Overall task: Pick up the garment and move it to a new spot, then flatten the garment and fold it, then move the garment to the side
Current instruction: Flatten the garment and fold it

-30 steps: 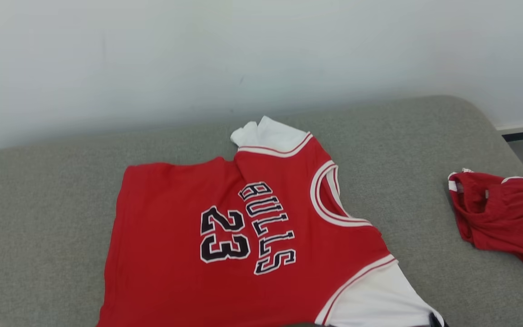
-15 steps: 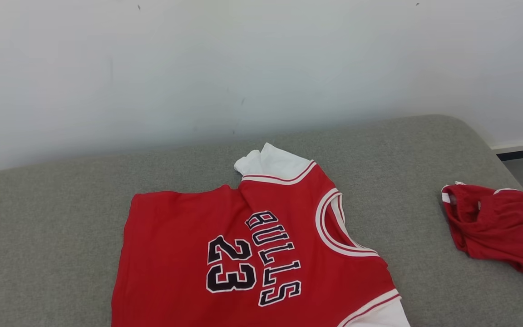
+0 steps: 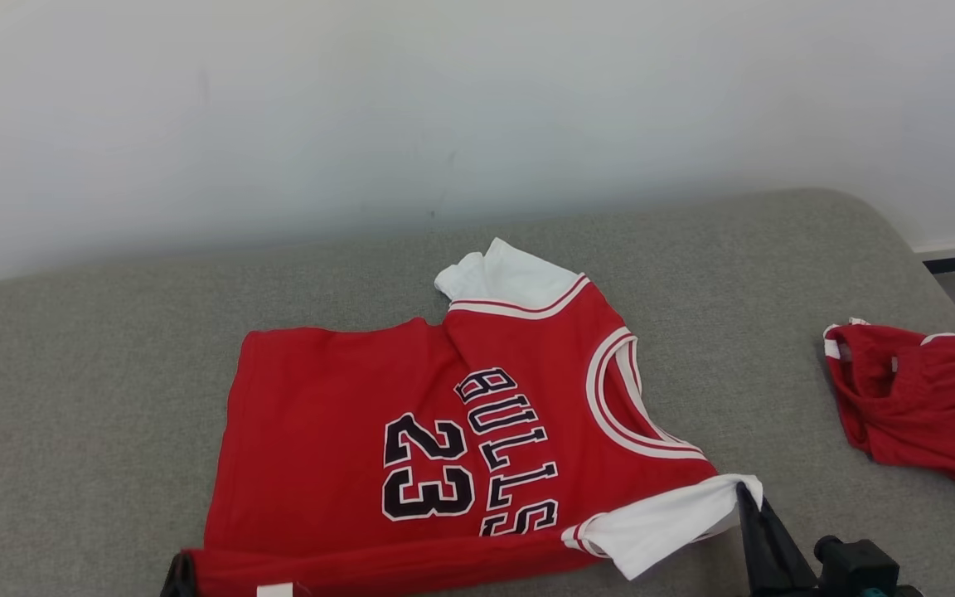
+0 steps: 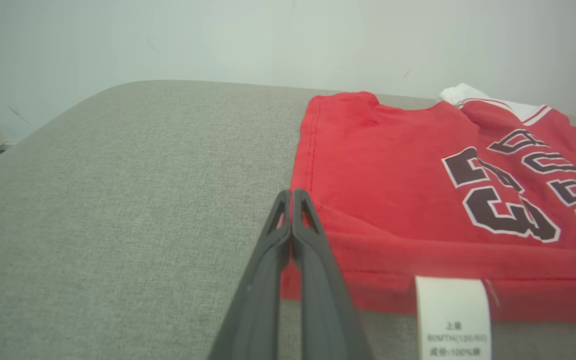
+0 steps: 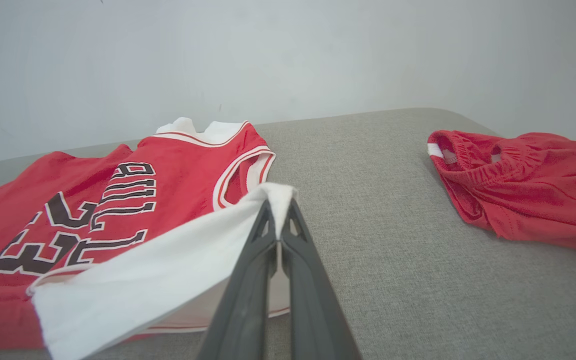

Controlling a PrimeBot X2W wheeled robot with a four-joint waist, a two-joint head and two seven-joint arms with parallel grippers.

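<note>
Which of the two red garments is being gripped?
The BULLS 23 jersey: left gripper pinches its red edge, right gripper its white sleeve. The plain shorts lie apart, untouched.

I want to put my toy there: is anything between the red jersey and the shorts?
No. The head view shows bare grey cushion between jersey and shorts.

I read "BULLS" and "23" in black, white-edged characters on the red jersey (image 3: 336, 423); its white care label (image 4: 452, 310) seems to show "100%", the rest too blurred.
</note>
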